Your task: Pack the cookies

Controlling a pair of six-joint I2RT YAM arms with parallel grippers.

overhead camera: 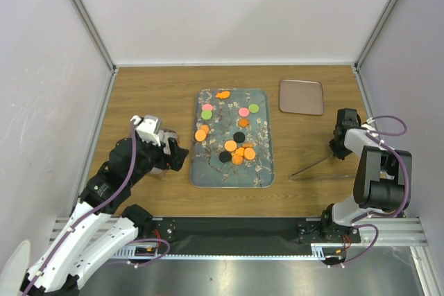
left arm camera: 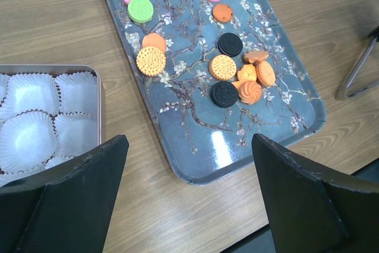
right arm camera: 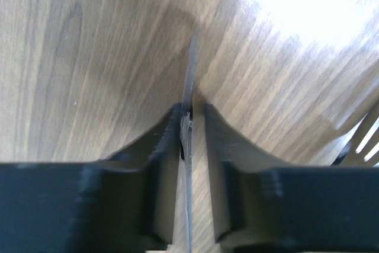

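Observation:
The cookies (overhead camera: 239, 150) lie on the floral tray (overhead camera: 232, 175): orange, pink, green and black discs, one irregular orange piece (overhead camera: 223, 94) at the far edge. The left wrist view shows the cookies (left arm camera: 237, 78) on the tray (left arm camera: 237, 152). My left gripper (overhead camera: 182, 156) hangs wide open and empty just left of the tray's near corner (left arm camera: 189, 140). My right gripper (overhead camera: 338, 149) is at the right. Its jaws are almost closed round one thin metal arm of the tongs (right arm camera: 190, 69). The arm lies against the left finger, with a gap to the right finger.
A metal tin (left arm camera: 99, 105) lined with white paper cups sits left of the tray, under my left arm. Its lid (overhead camera: 301, 96) lies at the back right. The tongs (overhead camera: 316, 166) rest on the wood right of the tray. White walls enclose the table.

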